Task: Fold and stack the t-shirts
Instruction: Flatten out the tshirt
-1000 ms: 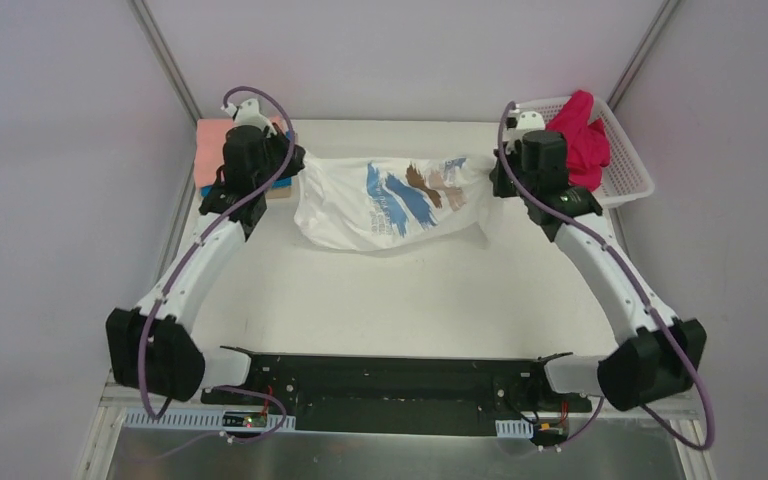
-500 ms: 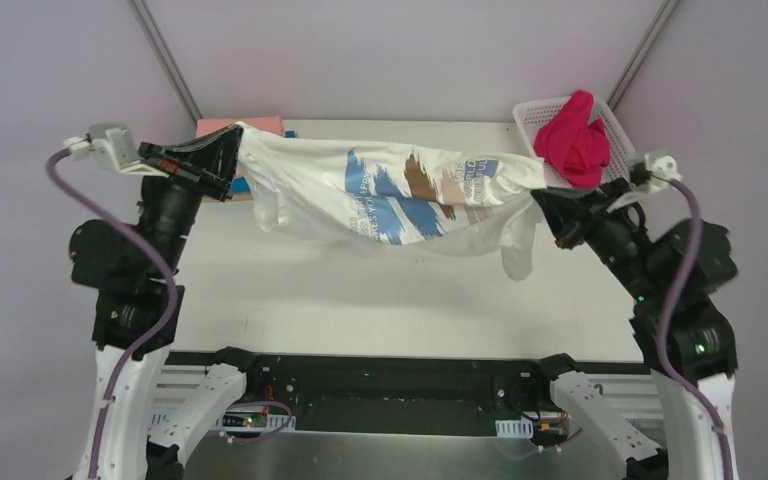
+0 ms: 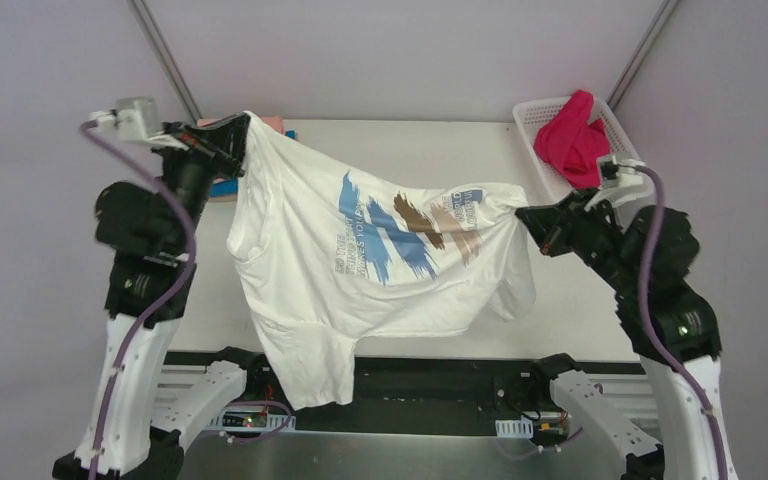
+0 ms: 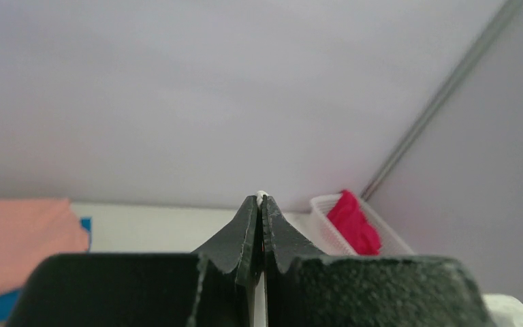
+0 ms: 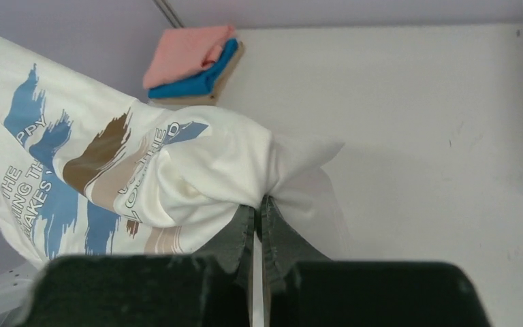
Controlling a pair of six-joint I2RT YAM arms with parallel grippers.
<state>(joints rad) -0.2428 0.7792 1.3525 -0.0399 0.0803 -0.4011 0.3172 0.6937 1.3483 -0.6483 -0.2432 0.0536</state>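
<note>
The white t-shirt (image 3: 360, 250) with blue and brown brushstrokes hangs spread in the air between both arms, print facing up, its lower part drooping toward the near edge. My left gripper (image 3: 243, 128) is shut on its high left corner; only a white sliver shows at the tips (image 4: 261, 199). My right gripper (image 3: 521, 215) is shut on a bunched fold (image 5: 262, 203) at the shirt's right side, lower than the left. A salmon-pink t-shirt (image 5: 187, 48) lies folded on a bright blue t-shirt (image 5: 201, 78) at the back left. A magenta t-shirt (image 3: 572, 140) is heaped in the basket.
The white lattice basket (image 3: 628, 135) stands at the back right corner of the white table (image 3: 400, 140). Grey walls with metal corner posts (image 3: 165, 55) close in the back and sides. The black base rail (image 3: 440, 375) runs along the near edge.
Both arms rose and drew back toward the near edge, lifting the white t-shirt off the table. It has opened out and now hangs long, with the right end lower than the left.
</note>
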